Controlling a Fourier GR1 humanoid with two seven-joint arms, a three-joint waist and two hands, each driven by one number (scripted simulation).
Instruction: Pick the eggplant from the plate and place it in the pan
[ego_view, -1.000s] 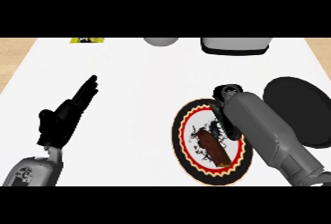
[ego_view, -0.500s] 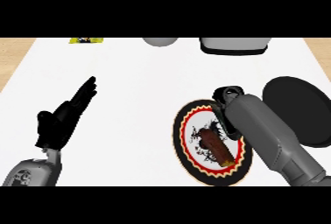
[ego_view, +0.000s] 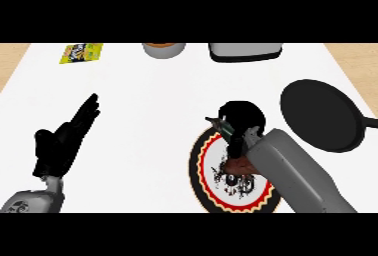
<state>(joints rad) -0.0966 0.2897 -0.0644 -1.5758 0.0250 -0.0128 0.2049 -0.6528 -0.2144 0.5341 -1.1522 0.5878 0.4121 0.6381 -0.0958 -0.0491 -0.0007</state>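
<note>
Lighting: bright, even, diffuse; source direction not discernible. Counter (ego_view: 162, 100) near white throughout, without glare. Shadows: none distinct beside the left hand (ego_view: 63, 142) or right hand (ego_view: 240, 117); both render flat black, surface detail lost. Blur: mild overall softness.

two forearms are seen, each clad in a smooth, rounded grey shell. the left robot hand (ego_view: 63, 140) is made entirely of matte black, with slender segmented fingers and a thumb. the right robot hand (ego_view: 242, 120) is likewise black. dark mottled markings are borne on the left forearm's grey casing.
</note>
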